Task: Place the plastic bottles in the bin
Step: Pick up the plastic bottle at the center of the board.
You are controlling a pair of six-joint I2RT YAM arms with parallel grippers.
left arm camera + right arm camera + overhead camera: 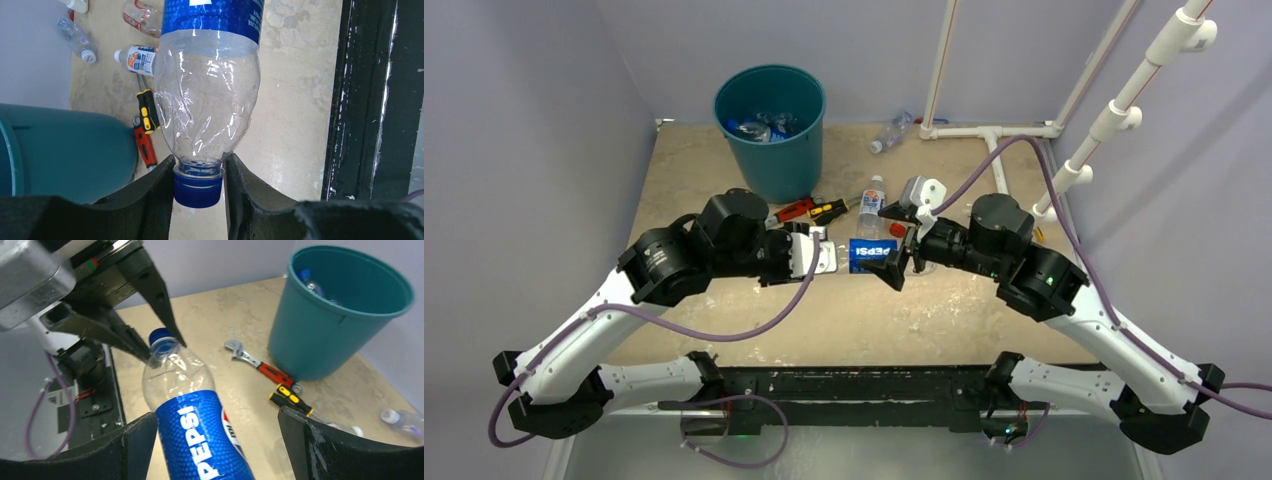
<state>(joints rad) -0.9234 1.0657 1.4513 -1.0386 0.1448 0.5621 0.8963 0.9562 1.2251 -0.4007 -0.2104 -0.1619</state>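
— Left gripper point(198, 176)?
— Clamped on the blue cap and neck of the Pepsi bottle point(207, 95); forearm stretched low from the left, bottle held lengthwise above the middle of the bench point(924, 320).
— Right gripper point(217, 417)?
— Spread wide astride the labelled end, no contact visible; wrist bent down from the right.
— Step in hand?
— Looks like a handover from left to right; the bin point(779, 165) is at the bench's far left corner, bottles already inside.
— Next?
— Probably close the open jaws on the labelled end, then release the cap end. Mind the wrench point(794, 211) and screwdriver point(830, 208) at the bin's foot.
— Left over?
— At least two: a white-labelled bottle point(872, 196) mid-bench, a clear bottle point(891, 131) by the far edge.
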